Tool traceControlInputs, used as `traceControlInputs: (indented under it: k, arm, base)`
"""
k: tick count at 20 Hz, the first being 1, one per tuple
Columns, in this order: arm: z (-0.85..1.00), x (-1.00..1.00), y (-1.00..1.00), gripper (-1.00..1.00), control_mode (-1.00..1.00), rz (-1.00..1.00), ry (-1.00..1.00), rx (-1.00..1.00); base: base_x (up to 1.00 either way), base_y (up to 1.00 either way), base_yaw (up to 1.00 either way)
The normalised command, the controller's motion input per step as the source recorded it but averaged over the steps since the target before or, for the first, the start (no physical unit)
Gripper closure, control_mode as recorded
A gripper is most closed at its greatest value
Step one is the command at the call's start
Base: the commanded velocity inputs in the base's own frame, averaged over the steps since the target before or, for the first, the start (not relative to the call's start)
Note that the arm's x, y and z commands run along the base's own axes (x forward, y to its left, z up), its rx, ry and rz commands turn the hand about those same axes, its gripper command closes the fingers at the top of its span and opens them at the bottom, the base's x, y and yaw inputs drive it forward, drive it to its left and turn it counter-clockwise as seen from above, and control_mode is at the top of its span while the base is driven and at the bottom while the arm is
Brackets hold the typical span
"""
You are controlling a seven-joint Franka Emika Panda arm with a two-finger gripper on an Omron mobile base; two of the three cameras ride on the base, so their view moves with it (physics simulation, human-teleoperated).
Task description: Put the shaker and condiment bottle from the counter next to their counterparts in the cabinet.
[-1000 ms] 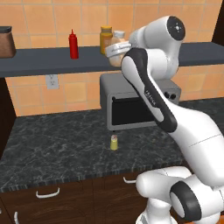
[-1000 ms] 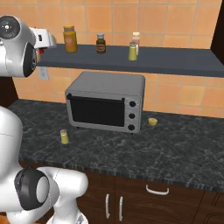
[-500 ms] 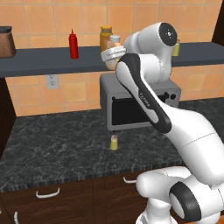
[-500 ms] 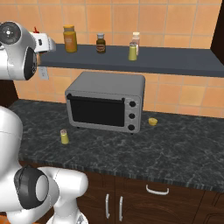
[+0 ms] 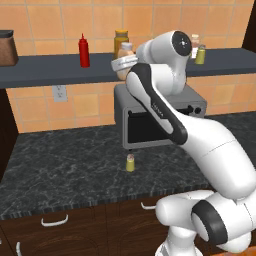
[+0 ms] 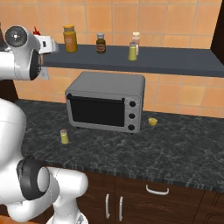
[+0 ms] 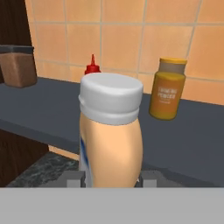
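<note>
My gripper is shut on the condiment bottle, a peach-orange bottle with a wide pale cap, held upright. In the left base view the condiment bottle hangs in front of the cabinet, just before the shelf's front edge and right of the red squeeze bottle. From the hand, the red squeeze bottle shows right behind the cap. The tiny yellow-green shaker stands on the counter in front of the toaster oven. A yellow-green shaker and a pinkish one stand further right on the shelf.
A mustard-yellow jar stands on the shelf right of the red bottle, a brown canister at the far left. A small dark bottle sits mid-shelf. The grey toaster oven fills the counter's middle, with a small yellow object beside it.
The arm has swung a little to the left, carrying the condiment bottle slightly left and down in front of the shelf. The shaker on the counter has not moved.
</note>
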Motion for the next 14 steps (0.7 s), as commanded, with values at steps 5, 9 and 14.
traceControlInputs:
  k: [5,9,14]
  arm:
    - [0.00,0.46,0.15,1.00,-1.00,0.00,0.00,0.00]
    - [-0.01,0.45,0.12,1.00,-1.00,0.00,0.00,0.00]
    - [-0.06,0.38,0.21,1.00,-1.00,0.00,0.00,0.00]
  base:
    - [0.00,0.00,0.00]
    - [0.00,0.00,0.00]
    - [0.00,0.00,0.00]
